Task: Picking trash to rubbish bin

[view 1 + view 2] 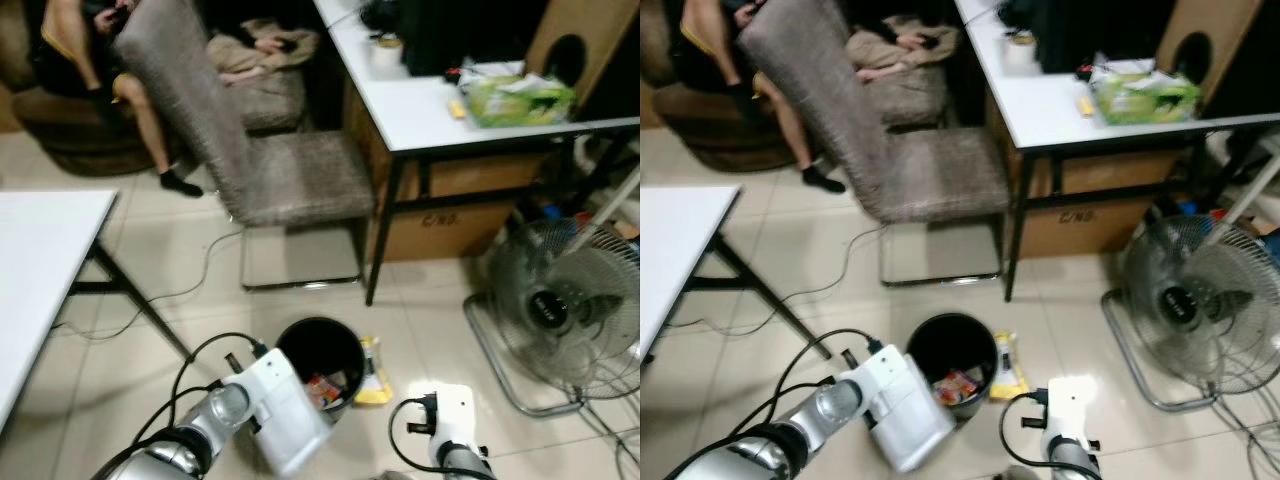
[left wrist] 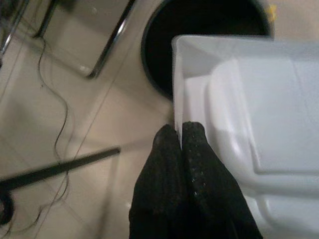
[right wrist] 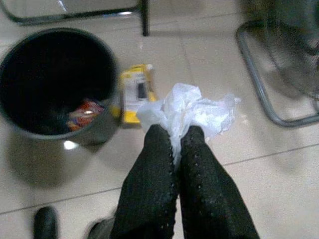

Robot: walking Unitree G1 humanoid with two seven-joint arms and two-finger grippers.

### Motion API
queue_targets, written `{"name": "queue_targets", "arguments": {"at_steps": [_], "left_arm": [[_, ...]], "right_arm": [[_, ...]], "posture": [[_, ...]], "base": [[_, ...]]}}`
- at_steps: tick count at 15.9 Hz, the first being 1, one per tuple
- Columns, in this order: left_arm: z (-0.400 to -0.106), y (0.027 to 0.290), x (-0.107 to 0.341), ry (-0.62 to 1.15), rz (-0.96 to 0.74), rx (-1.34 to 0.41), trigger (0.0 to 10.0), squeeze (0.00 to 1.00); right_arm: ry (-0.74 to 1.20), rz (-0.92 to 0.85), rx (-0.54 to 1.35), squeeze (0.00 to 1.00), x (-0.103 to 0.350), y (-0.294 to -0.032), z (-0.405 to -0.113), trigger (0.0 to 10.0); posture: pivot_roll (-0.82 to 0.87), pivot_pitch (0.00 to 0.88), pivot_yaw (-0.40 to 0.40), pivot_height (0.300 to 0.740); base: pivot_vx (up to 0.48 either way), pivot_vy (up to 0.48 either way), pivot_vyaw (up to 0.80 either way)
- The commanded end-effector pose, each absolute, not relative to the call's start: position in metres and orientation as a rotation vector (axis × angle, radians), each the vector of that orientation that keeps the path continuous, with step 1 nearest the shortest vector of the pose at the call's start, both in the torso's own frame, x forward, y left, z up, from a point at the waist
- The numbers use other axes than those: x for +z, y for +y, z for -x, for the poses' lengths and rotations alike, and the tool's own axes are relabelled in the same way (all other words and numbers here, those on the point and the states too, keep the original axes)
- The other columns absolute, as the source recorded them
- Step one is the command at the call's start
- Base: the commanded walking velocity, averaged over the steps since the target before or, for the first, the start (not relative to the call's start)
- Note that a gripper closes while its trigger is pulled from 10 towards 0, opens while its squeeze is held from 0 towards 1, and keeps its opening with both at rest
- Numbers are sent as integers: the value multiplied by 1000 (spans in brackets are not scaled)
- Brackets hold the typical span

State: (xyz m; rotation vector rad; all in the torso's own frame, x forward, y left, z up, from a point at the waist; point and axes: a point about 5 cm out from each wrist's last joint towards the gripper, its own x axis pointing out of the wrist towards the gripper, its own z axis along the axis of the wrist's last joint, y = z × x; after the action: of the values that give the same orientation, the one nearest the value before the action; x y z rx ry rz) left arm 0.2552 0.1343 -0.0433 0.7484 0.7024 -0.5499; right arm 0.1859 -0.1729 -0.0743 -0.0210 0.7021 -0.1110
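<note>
1. On the tiled floor in front of the robot, the black rubbish bin [image 1: 322, 358] is standing upright, with a red wrapper [image 3: 83, 113] lying inside it and a yellow packet [image 3: 136, 92] lying on the floor, touching or just beside its wall.
2. The left gripper [image 2: 179, 137] is pinching the rim of a white plastic tray [image 2: 249, 109], fingers pressed together on the thin wall; the tray is hanging at the bin's near edge, partly over the mouth.
3. The right gripper [image 3: 175, 137] is pinching a crumpled white plastic bag [image 3: 192, 109], holding it over bare floor, beside the packet and away from the bin.
4. Judgement: the drop is the step in hand. The tray looks wide against the bin mouth, though the view is poor on this; tipping it corner-first should be helping it enter.
5. Risk: nudging the bin's rim with the tray could be tipping the bin. Bring the bag well over the mouth before letting go.
</note>
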Motion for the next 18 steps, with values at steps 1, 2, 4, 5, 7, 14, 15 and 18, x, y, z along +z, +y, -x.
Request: {"name": "queue_targets", "arguments": {"at_steps": [1, 2, 4, 5, 7, 14, 15, 18], "left_arm": [[-257, 134, -42, 691, -758, -556, 10000, 0], [-257, 134, -42, 692, -759, -556, 10000, 0], [-257, 135, -42, 694, -760, -555, 10000, 0], [-256, 135, -42, 695, -759, -556, 10000, 0], [-256, 135, -42, 695, -760, -557, 10000, 0], [-256, 143, -42, 698, -799, -550, 10000, 0], [-256, 145, -42, 696, -802, -544, 10000, 0], [-271, 156, -30, 662, -668, -418, 10000, 0]], "right_arm": [[709, 18, -117, 0, -75, -174, -184, 10000], [712, 17, -116, 0, -76, -172, -183, 10000], [715, 16, -112, 0, -77, -170, -182, 10000], [715, 16, -111, 0, -77, -170, -182, 10000], [714, 15, -111, 0, -76, -170, -183, 10000], [692, -3, -118, 0, -76, -159, -182, 10000], [690, -9, -121, 0, -76, -157, -182, 10000], [687, -35, -140, 0, -75, -154, -183, 10000]], "posture": [[18, 82, 14, 740], [18, 85, 15, 740], [17, 86, 17, 740], [17, 86, 17, 740], [16, 88, 17, 740], [19, 136, 40, 740], [20, 143, 42, 740], [44, 191, 55, 740]], "base": [[326, 0, 0], [326, 0, 0], [328, 0, 0], [326, 0, 0], [330, 0, 0], [0, 0, 0], [0, 0, 0], [0, 0, 0]]}}
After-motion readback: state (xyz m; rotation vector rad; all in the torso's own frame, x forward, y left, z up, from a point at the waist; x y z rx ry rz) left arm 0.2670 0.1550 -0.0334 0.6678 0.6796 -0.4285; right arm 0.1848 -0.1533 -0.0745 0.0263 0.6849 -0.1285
